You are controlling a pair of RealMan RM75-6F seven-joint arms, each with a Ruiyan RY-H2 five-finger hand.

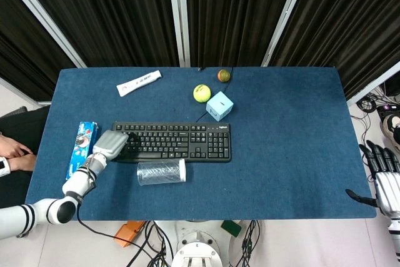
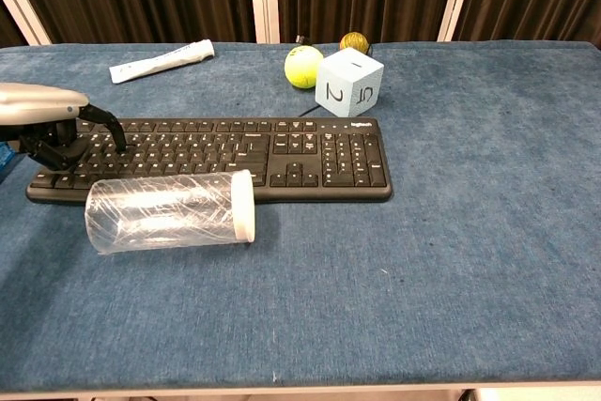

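Left robot hand [image 1: 110, 143]: lay over the left end of the black keyboard [image 1: 172, 142], palm down, with dark fingers [image 2: 66, 146] curled down onto the keys in the chest view. It grasped nothing; whether the fingertips pressed the keys or merely rested on them could not be told.

Right robot hand [image 1: 382, 178]: hung beyond the right edge of the bench [image 1: 287, 148], well apart from every item, fingers spread and holding nothing (seen in the head view only).

Keyboard: lay lengthwise across the left-centre of the blue bench, its cable running away toward the far edge.

Clear plastic jar [image 1: 161, 172]: lay on its side just in front of the keyboard, white lid pointing right, close to the left robot hand but not touched by it.

Blue packet [image 1: 83, 148]: lay flat just left of the keyboard's left end, beside the left forearm.

Pale blue cube [image 1: 219, 105]: stood just behind the keyboard's right portion, dark figures printed on the faces toward the chest camera.

Yellow-green tennis ball [image 1: 201, 93]: lay just left of and behind the cube, near it.

Small orange-and-green ball [image 1: 224, 75]: lay at the far edge of the bench, behind the cube.

White tube [image 1: 138, 82]: lay flat and slanted toward the far left of the bench, well apart from the keyboard.
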